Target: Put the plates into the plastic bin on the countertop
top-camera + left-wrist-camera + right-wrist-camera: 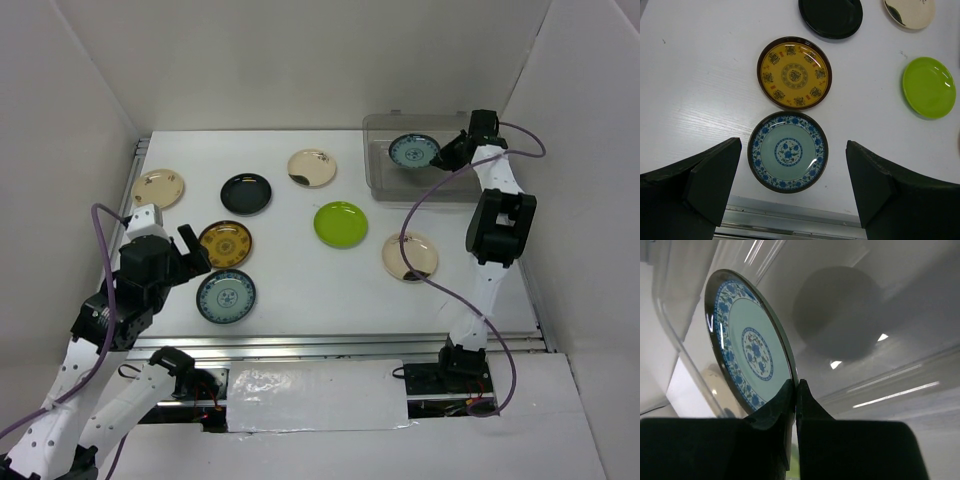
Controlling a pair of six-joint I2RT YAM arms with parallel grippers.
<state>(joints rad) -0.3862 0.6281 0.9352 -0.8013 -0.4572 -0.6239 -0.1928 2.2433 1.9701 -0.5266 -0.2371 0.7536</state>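
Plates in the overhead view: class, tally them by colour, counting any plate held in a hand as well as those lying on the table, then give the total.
Cream plates with dark marks: 3
Black plates: 1
Lime green plates: 1
Mustard patterned plates: 1
Teal patterned plates: 2, one in the right hand
Total: 8

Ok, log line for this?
right tool shut on teal plate at plastic bin; left tool open above second teal plate on countertop
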